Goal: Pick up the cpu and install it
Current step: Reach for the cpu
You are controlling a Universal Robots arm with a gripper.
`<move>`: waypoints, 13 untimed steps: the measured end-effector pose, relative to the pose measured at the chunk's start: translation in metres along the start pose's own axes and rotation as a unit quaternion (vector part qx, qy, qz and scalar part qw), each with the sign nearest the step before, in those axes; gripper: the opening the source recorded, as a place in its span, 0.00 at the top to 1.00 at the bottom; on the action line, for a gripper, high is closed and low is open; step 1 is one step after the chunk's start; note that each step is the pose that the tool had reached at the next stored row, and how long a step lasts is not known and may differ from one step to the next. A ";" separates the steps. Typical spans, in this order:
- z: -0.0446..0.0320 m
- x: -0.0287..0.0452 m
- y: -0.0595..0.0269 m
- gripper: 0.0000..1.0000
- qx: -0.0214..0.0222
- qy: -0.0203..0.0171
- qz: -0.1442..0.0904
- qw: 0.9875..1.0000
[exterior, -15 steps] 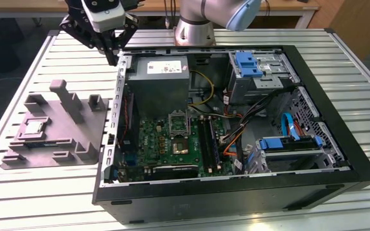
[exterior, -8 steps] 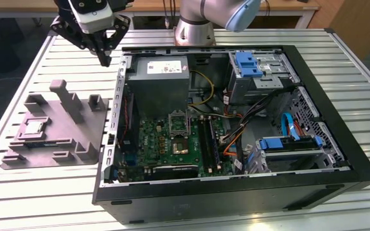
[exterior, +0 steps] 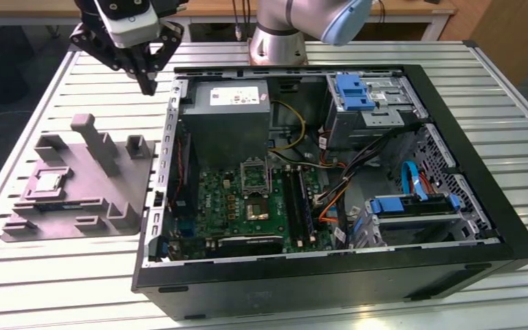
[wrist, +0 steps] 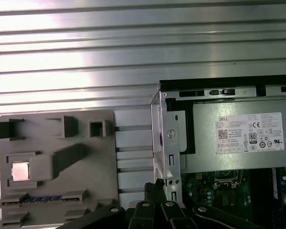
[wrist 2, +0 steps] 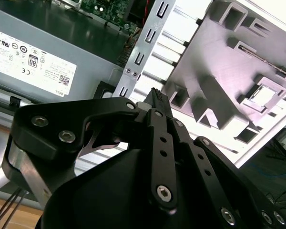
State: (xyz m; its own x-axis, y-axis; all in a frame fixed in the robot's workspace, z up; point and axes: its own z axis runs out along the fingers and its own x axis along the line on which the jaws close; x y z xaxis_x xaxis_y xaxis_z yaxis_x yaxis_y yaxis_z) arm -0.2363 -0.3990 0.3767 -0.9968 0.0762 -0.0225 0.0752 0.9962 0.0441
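Note:
The cpu (exterior: 47,181) is a small pale silver square lying flat in a recess of the grey plastic fixture (exterior: 117,196), on the exterior view's left; it also shows in both wrist views (wrist: 20,171) (wrist 2: 263,97). My gripper (exterior: 146,86) hangs high above the table, beyond the fixture's far corner and next to the computer case's corner. Its black fingers meet at the tips (wrist 2: 157,97) with nothing between them. The dark square socket (exterior: 256,208) sits on the green board inside the open case, its metal frame (exterior: 254,173) raised.
The open black computer case (exterior: 484,206) fills the table's middle and right, with a grey power supply (exterior: 229,113), cables and blue drive brackets (exterior: 354,93) inside. The fixture carries upright pegs (exterior: 94,141). The arm's base (exterior: 278,41) stands behind the case on the slatted metal table (exterior: 25,275).

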 end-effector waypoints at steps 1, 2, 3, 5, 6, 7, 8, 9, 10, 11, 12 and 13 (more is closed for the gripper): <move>0.0000 0.0009 0.0000 0.89 0.000 0.000 0.000 1.000; 0.0001 0.0017 -0.0001 0.89 0.000 0.000 0.000 1.000; 0.0001 0.0024 -0.0002 0.89 0.000 0.000 0.000 1.000; 0.0002 0.0036 -0.0002 0.89 0.000 0.000 0.000 1.000; 0.0002 0.0039 -0.0003 0.89 0.000 0.000 0.000 1.000; 0.0002 0.0043 -0.0003 0.89 0.000 0.000 0.000 1.000; 0.0002 0.0047 -0.0003 0.89 0.000 0.000 0.000 1.000; 0.0003 0.0050 -0.0004 0.89 0.000 0.000 0.000 1.000; 0.0003 0.0053 -0.0004 0.89 0.000 0.000 0.000 1.000; 0.0003 0.0056 -0.0004 0.89 0.000 0.000 0.000 1.000; 0.0002 0.0059 -0.0004 0.89 0.000 0.000 0.000 1.000; 0.0003 0.0062 -0.0005 0.89 0.000 0.000 0.000 1.000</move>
State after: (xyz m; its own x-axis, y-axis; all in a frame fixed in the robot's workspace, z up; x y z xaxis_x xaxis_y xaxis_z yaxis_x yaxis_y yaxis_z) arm -0.2425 -0.3989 0.3763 -0.9968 0.0762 -0.0224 0.0752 0.9962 0.0442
